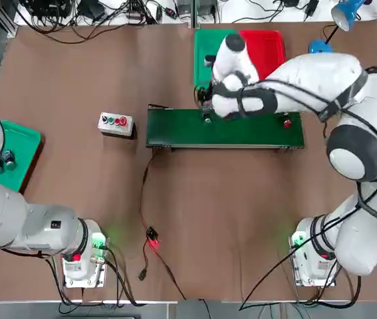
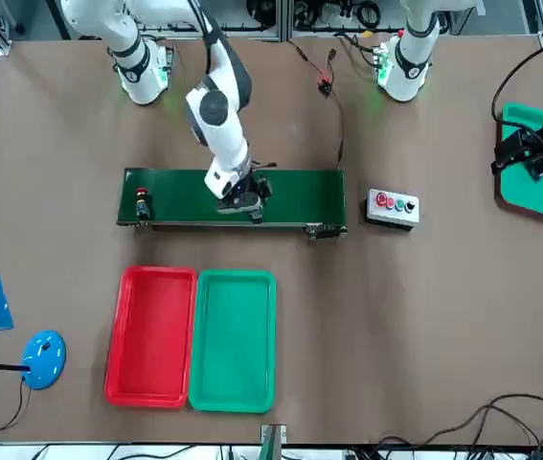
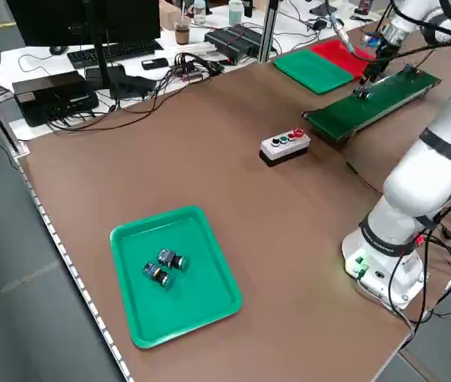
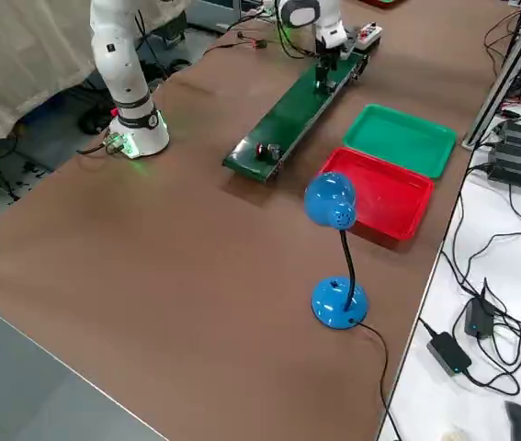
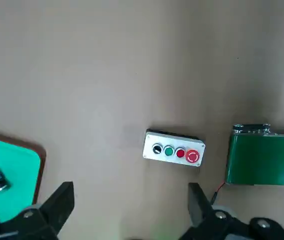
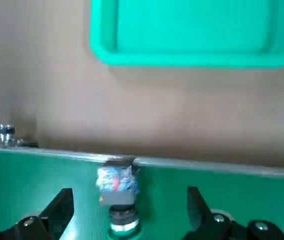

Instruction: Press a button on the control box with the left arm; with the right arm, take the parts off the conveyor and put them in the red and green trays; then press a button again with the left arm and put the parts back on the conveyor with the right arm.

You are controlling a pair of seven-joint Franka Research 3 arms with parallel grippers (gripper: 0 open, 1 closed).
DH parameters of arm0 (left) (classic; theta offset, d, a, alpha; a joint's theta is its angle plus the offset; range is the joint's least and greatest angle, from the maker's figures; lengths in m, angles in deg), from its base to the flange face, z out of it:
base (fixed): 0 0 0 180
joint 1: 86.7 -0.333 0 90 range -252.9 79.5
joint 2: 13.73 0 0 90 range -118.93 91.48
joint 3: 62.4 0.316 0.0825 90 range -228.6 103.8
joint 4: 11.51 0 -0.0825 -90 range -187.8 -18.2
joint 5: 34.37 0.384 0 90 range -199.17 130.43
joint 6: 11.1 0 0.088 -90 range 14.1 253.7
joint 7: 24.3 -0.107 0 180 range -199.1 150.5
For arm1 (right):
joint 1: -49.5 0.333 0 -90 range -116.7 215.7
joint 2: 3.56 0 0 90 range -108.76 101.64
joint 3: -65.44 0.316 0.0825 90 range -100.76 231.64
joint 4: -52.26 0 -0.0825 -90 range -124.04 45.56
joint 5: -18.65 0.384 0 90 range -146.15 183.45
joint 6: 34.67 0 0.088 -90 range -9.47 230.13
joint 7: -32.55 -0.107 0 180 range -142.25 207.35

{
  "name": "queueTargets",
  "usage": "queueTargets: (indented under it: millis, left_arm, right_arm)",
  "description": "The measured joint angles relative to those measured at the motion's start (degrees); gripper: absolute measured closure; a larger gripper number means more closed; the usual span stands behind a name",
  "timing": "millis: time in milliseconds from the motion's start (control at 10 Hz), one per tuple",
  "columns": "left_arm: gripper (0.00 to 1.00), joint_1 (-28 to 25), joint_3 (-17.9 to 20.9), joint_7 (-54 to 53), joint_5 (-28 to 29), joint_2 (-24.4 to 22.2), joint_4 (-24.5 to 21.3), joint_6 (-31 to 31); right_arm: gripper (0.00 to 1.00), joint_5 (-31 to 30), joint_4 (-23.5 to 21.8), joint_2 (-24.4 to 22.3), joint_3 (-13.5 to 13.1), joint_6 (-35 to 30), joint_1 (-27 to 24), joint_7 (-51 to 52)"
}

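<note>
The green conveyor (image 1: 241, 131) lies across the table's middle. My right gripper (image 6: 129, 194) is low over its belt (image 6: 262, 200), open, and a small part (image 6: 117, 184) with a green ring stands on the belt between the fingers, apart from both. A second part (image 2: 142, 203) with a red cap sits near the belt's other end. Beyond the conveyor lie the red tray (image 2: 151, 335) and the green tray (image 2: 235, 340), both bare. The control box (image 5: 174, 151) with its coloured buttons sits off the conveyor's end. My left gripper (image 5: 130, 189) hangs open, high above the table between the box and a side tray.
Another green tray (image 3: 177, 278) at the robot's left holds two small parts (image 3: 165, 267). A blue desk lamp (image 4: 334, 248) stands near the red tray. A thin cable with a red-lit plug (image 1: 152, 239) runs from the conveyor toward the arm bases.
</note>
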Motion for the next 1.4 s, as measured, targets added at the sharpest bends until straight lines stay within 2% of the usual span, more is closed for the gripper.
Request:
queueTargets:
  millis: [200,600,800,1000,1200,1300,1400]
  left_arm:
    - [0.00,0.0,0.0,0.0,0.0,0.0,0.0,0.0]
    - [0.00,0.0,0.0,0.0,0.0,0.0,0.0,0.0]
    - [0.00,0.0,0.0,0.0,0.0,0.0,0.0,0.0]
    - [0.00,0.0,0.0,0.0,0.0,0.0,0.1,0.0]
    - [0.00,0.0,0.0,0.0,0.0,0.0,0.1,0.0]
    - [0.00,0.0,0.0,0.0,0.0,0.0,0.1,0.0]
    - [0.00,0.0,0.0,0.0,0.0,0.0,0.1,0.0]
  right_arm:
    - [0.00,-1.6,8.4,-1.5,-4.4,-11.9,-2.9,4.8]
    - [0.00,-3.1,24.1,-2.1,-17.2,-35.2,-4.4,18.5]
    - [0.00,-3.1,29.9,-2.8,-21.5,-44.0,-7.0,26.6]
    - [0.00,-3.1,32.0,-5.6,-24.2,-47.8,-9.5,29.7]
    - [0.00,-3.2,32.3,-10.3,-26.3,-52.8,-11.1,30.4]
    - [0.01,-3.3,32.4,-12.2,-25.2,-54.3,-13.4,30.5]
    - [0.01,-3.4,32.4,-14.1,-20.6,-55.3,-18.7,30.5]
